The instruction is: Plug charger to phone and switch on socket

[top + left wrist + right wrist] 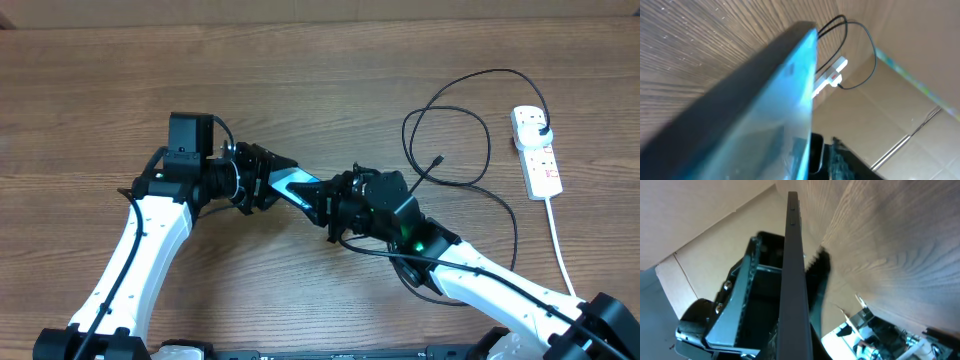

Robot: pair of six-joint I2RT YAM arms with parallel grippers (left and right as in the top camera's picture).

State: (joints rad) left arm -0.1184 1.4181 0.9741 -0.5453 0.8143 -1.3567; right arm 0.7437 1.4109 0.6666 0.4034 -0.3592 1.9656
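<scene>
Phone (775,110) spans both arms: right gripper (328,205) jaws pinch one end, left gripper (262,178) jaws straddle the other, closure unclear; charger tip (438,160) lies off phone's right-gripper end.

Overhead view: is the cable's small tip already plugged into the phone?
No, the cable tip lies loose on the table, clearly apart from the phone.

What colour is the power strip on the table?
The power strip is white; the overhead view shows it best.
</scene>
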